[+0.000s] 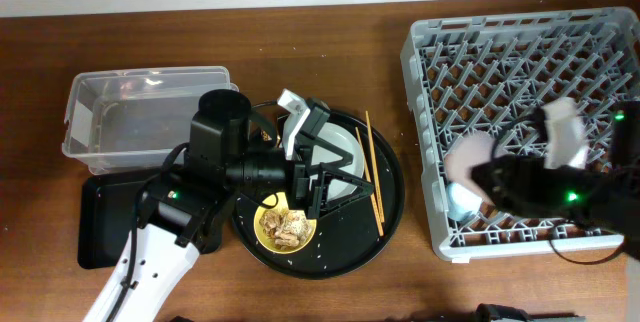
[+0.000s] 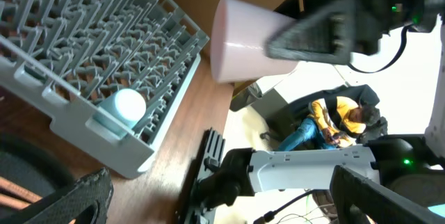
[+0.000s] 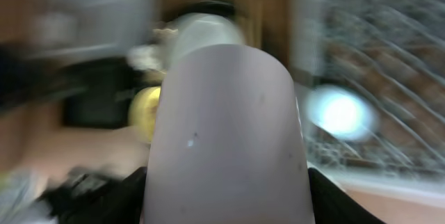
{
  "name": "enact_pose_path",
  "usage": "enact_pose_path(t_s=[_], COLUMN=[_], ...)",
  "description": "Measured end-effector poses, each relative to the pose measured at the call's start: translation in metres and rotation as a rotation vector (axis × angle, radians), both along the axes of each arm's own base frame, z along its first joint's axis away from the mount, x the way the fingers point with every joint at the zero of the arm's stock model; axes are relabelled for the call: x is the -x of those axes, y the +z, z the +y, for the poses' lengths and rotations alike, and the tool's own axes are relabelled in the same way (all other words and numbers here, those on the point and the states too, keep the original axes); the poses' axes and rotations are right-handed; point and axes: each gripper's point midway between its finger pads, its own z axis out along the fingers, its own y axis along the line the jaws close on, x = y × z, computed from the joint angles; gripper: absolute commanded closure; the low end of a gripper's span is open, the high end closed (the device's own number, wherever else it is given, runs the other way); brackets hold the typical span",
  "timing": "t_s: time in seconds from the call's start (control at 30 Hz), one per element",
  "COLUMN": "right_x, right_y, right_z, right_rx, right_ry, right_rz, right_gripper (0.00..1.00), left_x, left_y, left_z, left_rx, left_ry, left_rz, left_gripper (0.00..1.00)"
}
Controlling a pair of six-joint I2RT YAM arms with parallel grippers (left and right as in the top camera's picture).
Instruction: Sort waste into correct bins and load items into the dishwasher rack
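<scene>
My right gripper (image 1: 482,170) is shut on the pink cup (image 1: 468,156) and holds it on its side above the grey dishwasher rack (image 1: 520,32). The cup fills the blurred right wrist view (image 3: 229,133). The light blue cup (image 1: 461,200) lies in the rack's front left corner, also in the left wrist view (image 2: 126,107). My left gripper (image 1: 328,177) is open and empty over the pale plate (image 1: 338,150). The yellow bowl (image 1: 286,228) holds brownish food chunks. The chopsticks (image 1: 372,172) lie right of the plate. Tissue is hidden, and wrapper is partly hidden.
Plate, bowl and chopsticks sit on a large round black tray (image 1: 385,224). The clear tub (image 1: 140,112) stands at the back left, with the shallow black tray (image 1: 105,224) in front of it. Rice grains are scattered on the round tray near the bowl.
</scene>
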Motion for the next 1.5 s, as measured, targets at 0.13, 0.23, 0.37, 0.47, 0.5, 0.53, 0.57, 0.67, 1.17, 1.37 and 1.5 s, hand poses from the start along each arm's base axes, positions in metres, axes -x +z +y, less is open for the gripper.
enact_pose_path(t_s=[0.13, 0.23, 0.37, 0.47, 0.5, 0.53, 0.57, 0.67, 1.17, 1.37, 1.5], right_x=[-0.006, -0.021, -0.043, -0.053, -0.054, -0.054, -0.054, -0.054, 0.016, 0.025, 0.019], right_y=[-0.062, -0.111, -0.153, -0.173, -0.175, -0.177, -0.178, -0.177, 0.014, -0.029, -0.071], right_z=[-0.093, -0.117, -0.129, -0.143, -0.149, -0.156, -0.162, -0.163, 0.026, 0.063, 0.075], right_rx=[0.218, 0.257, 0.265, 0.262, 0.256, 0.246, 0.227, 0.182, 0.032, 0.026, 0.049], right_ry=[-0.422, -0.468, -0.454, -0.479, -0.497, -0.523, -0.546, -0.553, 0.095, 0.214, 0.254], right_rz=[0.319, 0.547, 0.687, 0.724, 0.726, 0.726, 0.720, 0.711, -0.134, 0.042, 0.191], right_gripper=[0.42, 0.42, 0.32, 0.29, 0.25, 0.20, 0.17, 0.13, 0.21, 0.30, 0.29], left_x=[0.001, 0.002, 0.002, 0.002, 0.002, 0.002, 0.002, 0.002, -0.005, 0.010, 0.006], left_y=[-0.002, -0.003, -0.003, -0.003, -0.003, -0.003, -0.003, -0.003, -0.024, -0.092, -0.142], left_z=[0.000, 0.001, 0.001, 0.001, 0.001, 0.001, 0.001, 0.001, 0.087, 0.144, 0.155], left_rx=[-0.005, -0.011, -0.010, -0.009, -0.009, -0.009, -0.009, -0.009, -0.281, -0.654, -0.841], left_ry=[0.000, 0.000, 0.000, -0.003, -0.003, -0.003, -0.003, -0.003, 0.484, 0.661, 0.648], left_rz=[0.009, 0.021, 0.021, 0.022, 0.022, 0.022, 0.022, 0.022, 0.055, 0.201, 0.305], left_gripper=[0.01, 0.01, 0.01, 0.01, 0.01, 0.00, 0.01, 0.01, 0.00, 0.07, 0.19])
